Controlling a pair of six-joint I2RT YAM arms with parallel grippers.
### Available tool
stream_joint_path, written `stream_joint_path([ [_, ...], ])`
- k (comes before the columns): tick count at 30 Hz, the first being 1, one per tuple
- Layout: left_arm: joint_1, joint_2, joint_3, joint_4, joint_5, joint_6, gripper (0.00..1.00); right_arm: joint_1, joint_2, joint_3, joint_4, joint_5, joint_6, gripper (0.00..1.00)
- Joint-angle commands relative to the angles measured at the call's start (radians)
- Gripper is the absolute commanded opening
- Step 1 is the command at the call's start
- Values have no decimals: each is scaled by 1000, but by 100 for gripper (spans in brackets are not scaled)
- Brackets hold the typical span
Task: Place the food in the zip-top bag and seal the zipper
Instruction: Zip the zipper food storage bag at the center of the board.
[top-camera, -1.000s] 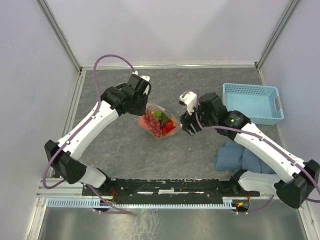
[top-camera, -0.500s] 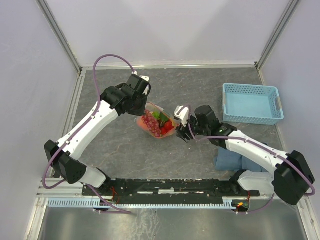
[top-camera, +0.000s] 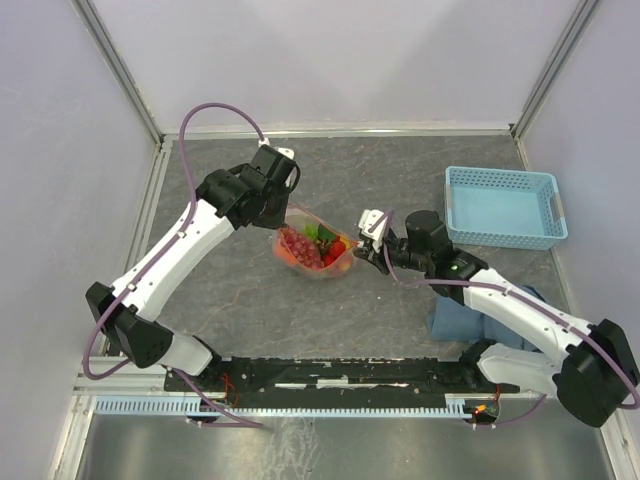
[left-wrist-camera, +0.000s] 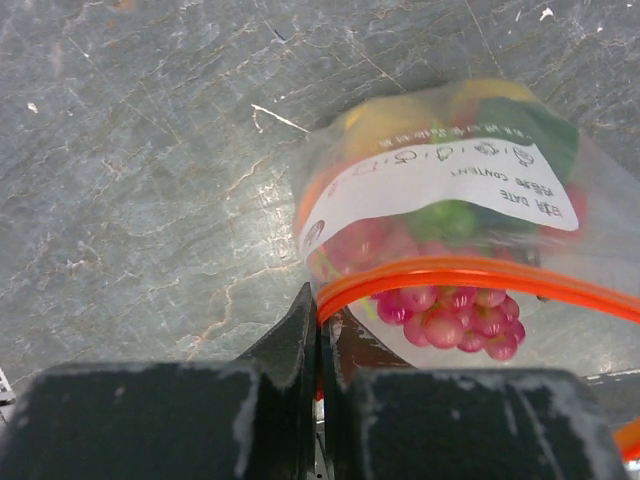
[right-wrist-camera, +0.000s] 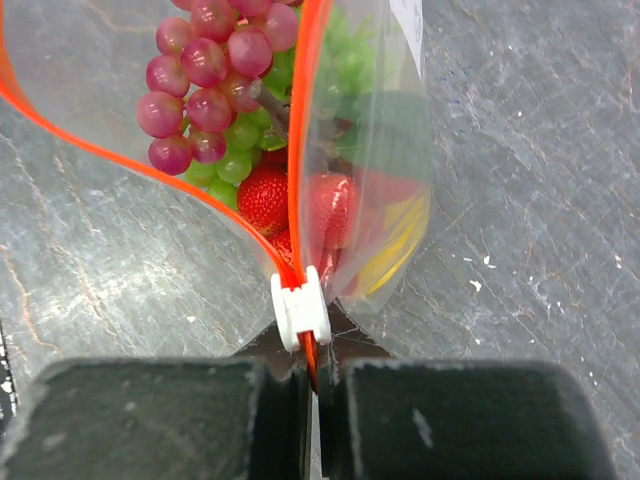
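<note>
Two grippers pinch opposite ends of zip-top bag (top-camera: 312, 252). Left gripper (left-wrist-camera: 320, 312) clamped narrow on zipper (left-wrist-camera: 480, 272) at bag's left corner. Right gripper (right-wrist-camera: 309, 368) clamped on zipper just behind white slider (right-wrist-camera: 300, 310). Bag mouth gapes. Grapes (right-wrist-camera: 205, 80), strawberries (right-wrist-camera: 265, 196) inside bag. Blue basket (top-camera: 500, 173) well right of bag.

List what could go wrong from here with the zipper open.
The purple grapes lie below the open mouth ahead of the white slider; it could jam on them if they got up into the zipper. The left gripper pinches only the zipper's far corner; a pull by the right gripper might slip it free.
</note>
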Motion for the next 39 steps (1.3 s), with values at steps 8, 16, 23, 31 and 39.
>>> stream_joint_path([
  [8, 31, -43, -3, -8, -158, 11, 17, -22, -24, 50, -24, -129, 57, 2],
  [16, 32, -77, 8, 54, -109, 13, 54, -23, 36, 109, -50, -137, 140, 2],
  [23, 30, -153, 29, 102, 80, 34, 58, -23, 53, 193, -122, -124, 192, 2],
  [31, -65, -232, -38, 193, 286, 11, 61, -24, 68, 273, -187, -125, 264, 2],
  [39, -215, -248, -115, 269, 268, -52, 63, -24, 120, 369, -270, -86, 346, 2],
])
